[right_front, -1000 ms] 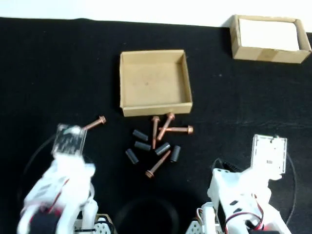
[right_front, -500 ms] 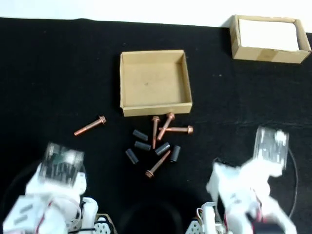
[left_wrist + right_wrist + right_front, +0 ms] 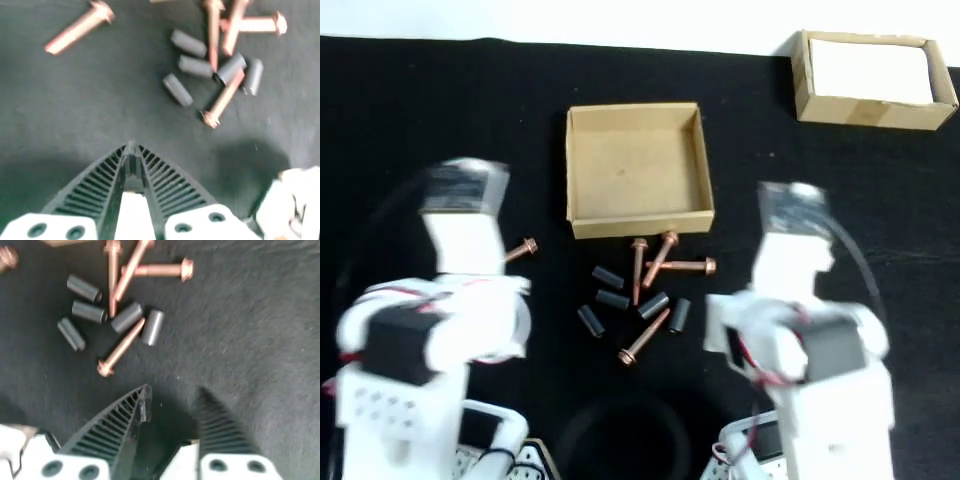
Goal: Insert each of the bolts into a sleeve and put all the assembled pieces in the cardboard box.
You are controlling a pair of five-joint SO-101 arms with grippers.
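Observation:
Several copper bolts (image 3: 661,258) and short dark sleeves (image 3: 612,299) lie loose on the black table, just in front of the open cardboard box (image 3: 640,224), which holds nothing. One bolt (image 3: 523,247) lies apart to the left, partly behind the left arm (image 3: 466,215). In the left wrist view, my left gripper (image 3: 131,148) hangs shut above bare cloth, short of the sleeves (image 3: 177,90) and the lone bolt (image 3: 77,28). My right gripper (image 3: 172,391) is open with nothing in it, hovering near a bolt (image 3: 120,348) and a sleeve (image 3: 152,326). The right arm (image 3: 794,235) stands right of the pile.
A second cardboard box (image 3: 868,108) with a white sheet inside sits at the far right corner. A dark round shape (image 3: 620,440) lies at the front edge between the two arm bases. Open black cloth lies left and right of the pile.
Both arms have risen from their folded pose near the front edge and now stand taller, leaning toward the pile. The bolts and sleeves have not moved.

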